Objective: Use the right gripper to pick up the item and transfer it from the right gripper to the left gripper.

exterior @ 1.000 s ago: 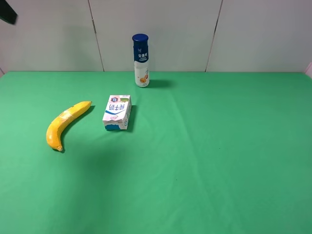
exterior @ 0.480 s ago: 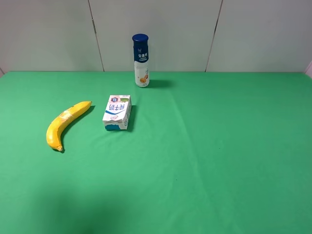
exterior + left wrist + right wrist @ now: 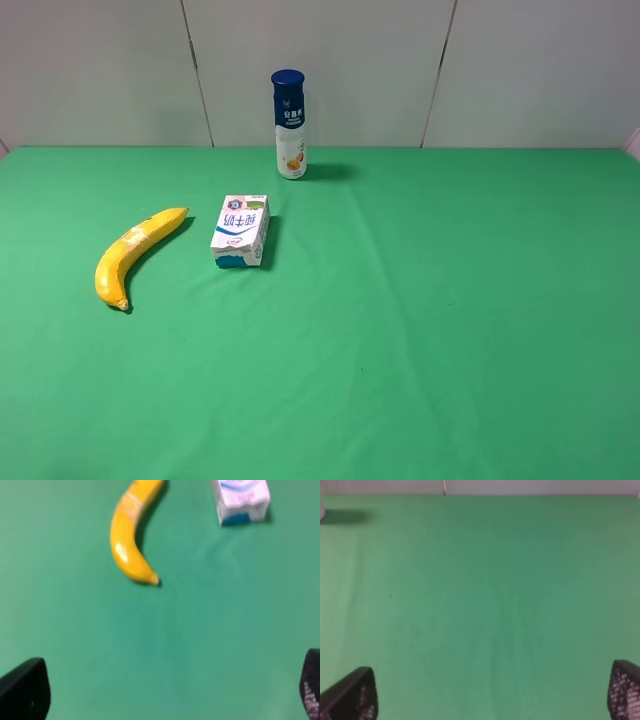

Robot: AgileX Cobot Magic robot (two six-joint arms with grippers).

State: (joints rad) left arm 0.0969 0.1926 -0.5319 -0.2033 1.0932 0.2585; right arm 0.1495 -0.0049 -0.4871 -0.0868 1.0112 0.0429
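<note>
The yellow curved banana (image 3: 134, 255) lies on the green table at the left, beside the milk carton. It also shows in the left wrist view (image 3: 131, 532), well ahead of my left gripper (image 3: 167, 692), whose fingertips (image 3: 25, 692) stand wide apart and empty. My right gripper (image 3: 492, 695) is open and empty over bare green cloth, its fingertips (image 3: 350, 697) wide apart; the banana is out of that view. Neither arm shows in the exterior high view.
A white-blue milk carton (image 3: 241, 231) lies right of the banana, and shows in the left wrist view (image 3: 241, 500). A tall blue-capped bottle (image 3: 290, 124) stands at the back by the grey wall. The green table (image 3: 450, 320) stretches to the right.
A dark object at the top left corner one second ago has left the exterior view. The banana, carton and bottle have not moved.
</note>
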